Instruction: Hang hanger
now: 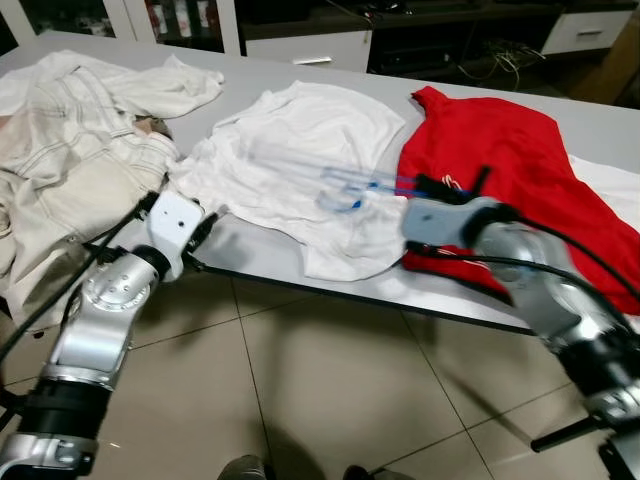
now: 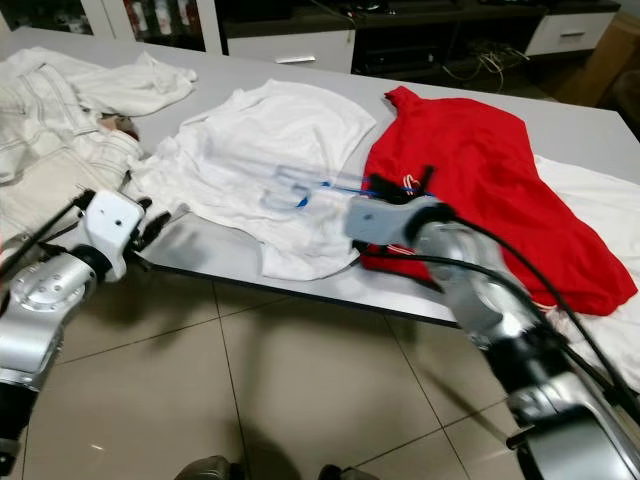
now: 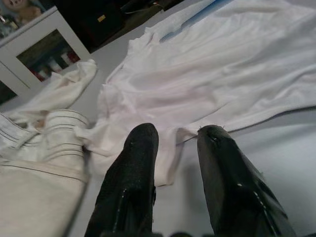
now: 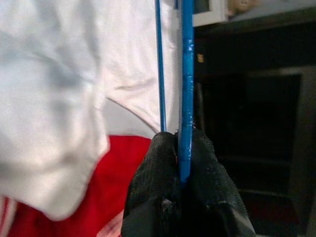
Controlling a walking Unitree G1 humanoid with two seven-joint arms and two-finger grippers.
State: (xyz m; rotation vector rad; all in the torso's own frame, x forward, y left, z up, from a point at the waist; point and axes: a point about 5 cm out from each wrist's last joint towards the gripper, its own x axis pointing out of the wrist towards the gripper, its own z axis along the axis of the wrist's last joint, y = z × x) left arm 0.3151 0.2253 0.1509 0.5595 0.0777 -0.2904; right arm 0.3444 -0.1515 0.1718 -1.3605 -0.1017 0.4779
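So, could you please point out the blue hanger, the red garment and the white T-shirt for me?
blue hanger [image 4: 186, 74]: right wrist view, on its bar above the clamping jaws.
red garment [image 1: 490, 150]: left eye view, mid-cloth.
white T-shirt [image 1: 300, 140]: left eye view, chest area.

Home living room: tiled floor [image 1: 320, 380], media cabinets [image 1: 310, 45].

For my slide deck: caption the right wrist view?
Right end effector pinching a blue hanger above the white shirt and red garment.
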